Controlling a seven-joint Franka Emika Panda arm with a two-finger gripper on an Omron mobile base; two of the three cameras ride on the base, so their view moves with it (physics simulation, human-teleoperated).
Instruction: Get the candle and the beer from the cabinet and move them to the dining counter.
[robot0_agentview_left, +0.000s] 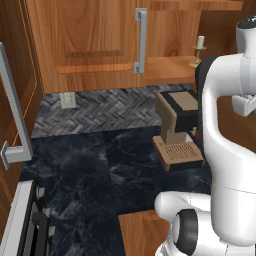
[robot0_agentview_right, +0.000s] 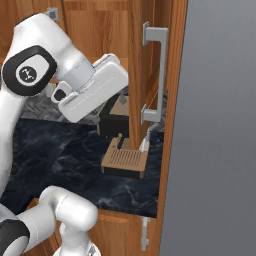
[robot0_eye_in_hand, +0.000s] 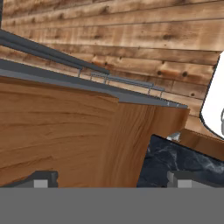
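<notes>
1. Finds the candle (robot0_agentview_left: 199, 46) upright on the wooden inner shelf of the cabinet (robot0_agentview_left: 90, 45), in the open right half, at the far right of the left base view.
2. Puts the closed left cabinet door just left of the candle, with its vertical silver bar handle (robot0_agentview_left: 141, 40) along the door's right edge.
3. Shows the gripper (robot0_eye_in_hand: 113, 183) in the hand view with its two dark tips spread wide at the bottom; nothing between them, nothing held.
4. Faces, from the hand view, a broad brown wood panel (robot0_eye_in_hand: 65, 131), with a strip of dark veined marble surface (robot0_eye_in_hand: 183, 164) to the right of it and wooden planks beyond.
5. Sets a brown and black coffee machine (robot0_agentview_left: 177, 127) on the black marble-look counter (robot0_agentview_left: 90, 165) below the cabinet, drip tray on the near side.
6. Backs the counter with a grey herringbone tile wall (robot0_agentview_left: 110, 107) carrying a pale outlet (robot0_agentview_left: 67, 100) toward the left.
7. Shows, in the right base view, an open wooden door (robot0_agentview_right: 150, 75) nearly edge-on with a silver handle, the white arm (robot0_agentview_right: 90, 87) just left of it, and a flat grey panel (robot0_agentview_right: 220, 125) on the right.
</notes>
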